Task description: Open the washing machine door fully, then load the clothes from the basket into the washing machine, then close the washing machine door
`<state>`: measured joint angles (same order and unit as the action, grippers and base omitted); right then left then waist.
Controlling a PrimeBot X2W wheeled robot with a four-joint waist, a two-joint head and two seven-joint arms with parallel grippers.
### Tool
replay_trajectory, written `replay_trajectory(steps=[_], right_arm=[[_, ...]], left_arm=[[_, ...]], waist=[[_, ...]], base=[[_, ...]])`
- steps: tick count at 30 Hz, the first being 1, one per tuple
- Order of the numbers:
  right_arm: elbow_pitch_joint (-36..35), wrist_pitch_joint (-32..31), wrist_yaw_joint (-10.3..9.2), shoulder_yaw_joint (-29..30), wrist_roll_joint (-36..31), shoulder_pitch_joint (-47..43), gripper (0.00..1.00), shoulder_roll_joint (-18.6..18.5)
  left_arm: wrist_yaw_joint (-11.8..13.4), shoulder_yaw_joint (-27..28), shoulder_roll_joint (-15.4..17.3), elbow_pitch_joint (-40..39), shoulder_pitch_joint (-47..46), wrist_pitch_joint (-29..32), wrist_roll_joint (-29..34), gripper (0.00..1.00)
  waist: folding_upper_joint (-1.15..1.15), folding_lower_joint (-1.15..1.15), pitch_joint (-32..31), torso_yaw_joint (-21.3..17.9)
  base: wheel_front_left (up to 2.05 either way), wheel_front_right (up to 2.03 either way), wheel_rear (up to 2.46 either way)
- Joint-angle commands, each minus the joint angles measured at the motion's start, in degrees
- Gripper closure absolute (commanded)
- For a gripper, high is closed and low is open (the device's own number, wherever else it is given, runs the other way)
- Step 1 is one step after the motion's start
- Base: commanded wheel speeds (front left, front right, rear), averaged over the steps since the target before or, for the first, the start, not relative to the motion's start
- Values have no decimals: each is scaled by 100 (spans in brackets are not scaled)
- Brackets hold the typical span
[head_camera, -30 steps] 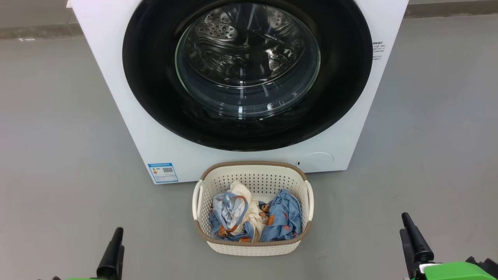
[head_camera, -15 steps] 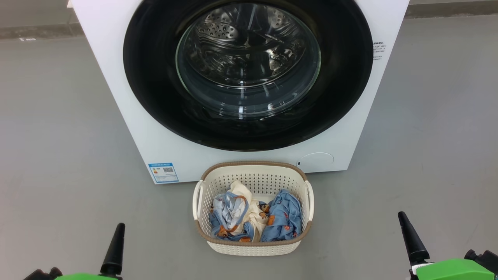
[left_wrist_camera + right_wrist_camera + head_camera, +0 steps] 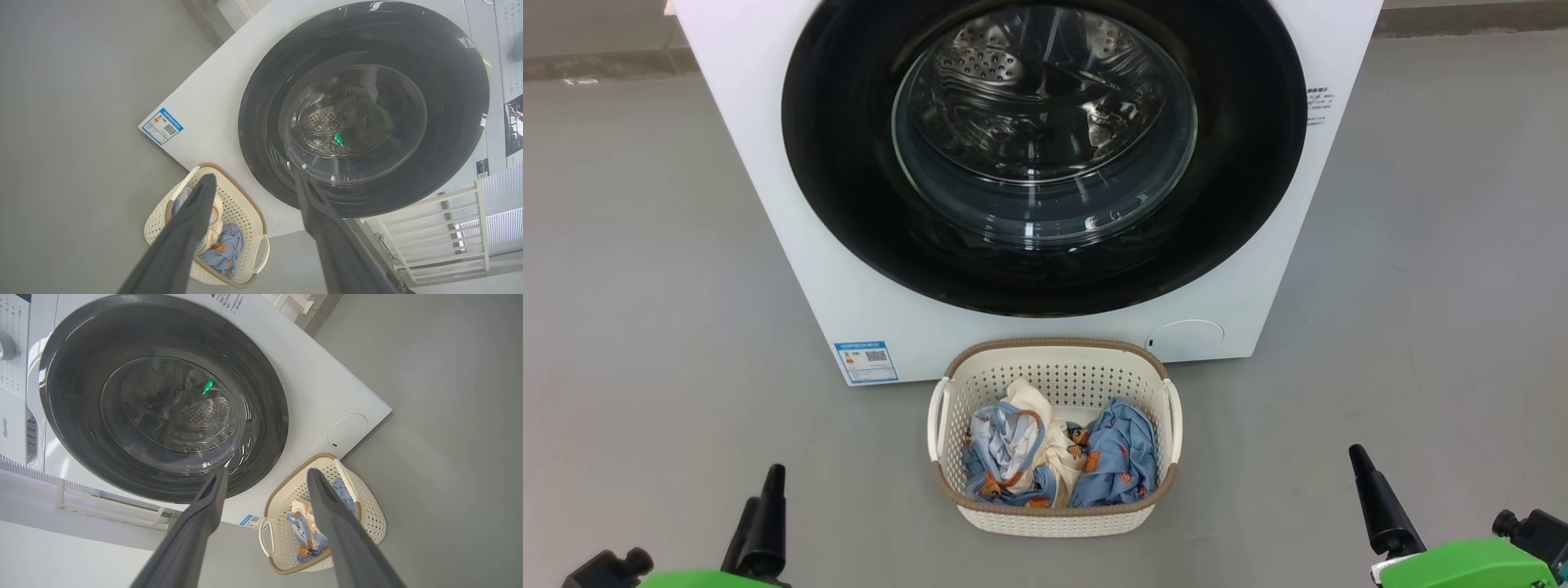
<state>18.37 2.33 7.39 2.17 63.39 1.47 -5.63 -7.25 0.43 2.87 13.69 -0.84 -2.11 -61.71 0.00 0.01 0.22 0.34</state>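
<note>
The washing machine door (image 3: pixel 1043 155) is seen shut, flush against the front of the washing machine (image 3: pixel 792 269), so the first step is judged not yet begun. Being round, the door has no long axis; its glass bowl is turned straight out from the machine's front. It is expected to handle as a stiff, hinged part with a glossy rim that may slip under the jaws. The outer edge of the black rim is judged the place to take hold, not the glass, though no handle or recess can be made out and the hinge side cannot be told. The basket (image 3: pixel 1054 345) is set on the floor (image 3: pixel 645 286) just in front of the machine, below the door, its long axis parallel to the machine's front. The clothes (image 3: pixel 1054 457) are heaped inside it; they are judged light, limp and best pinched at a raised fold, while the light basket may slide if dragged. The left gripper (image 3: pixel 254 176) and the right gripper (image 3: pixel 267 471) are held well back from the machine, either side of the basket, jaws spread apart with nothing between them.
</note>
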Motion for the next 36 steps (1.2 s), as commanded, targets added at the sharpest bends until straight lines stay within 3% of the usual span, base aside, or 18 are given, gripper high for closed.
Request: replay_trajectory(steps=[1,36], right_arm=[[-132,63,5,-93,-140,227,0,-91],[137,649,7,-436,-2268,292,0,-356]], left_arm=[[-12,72,121,-188,-62,-76,152,0],[-18,26,194,-364,-5,-667,2853,0]], waist=[[0,0,1,0],[0,0,-2,9]], base=[[0,0,0],[0,0,0]])
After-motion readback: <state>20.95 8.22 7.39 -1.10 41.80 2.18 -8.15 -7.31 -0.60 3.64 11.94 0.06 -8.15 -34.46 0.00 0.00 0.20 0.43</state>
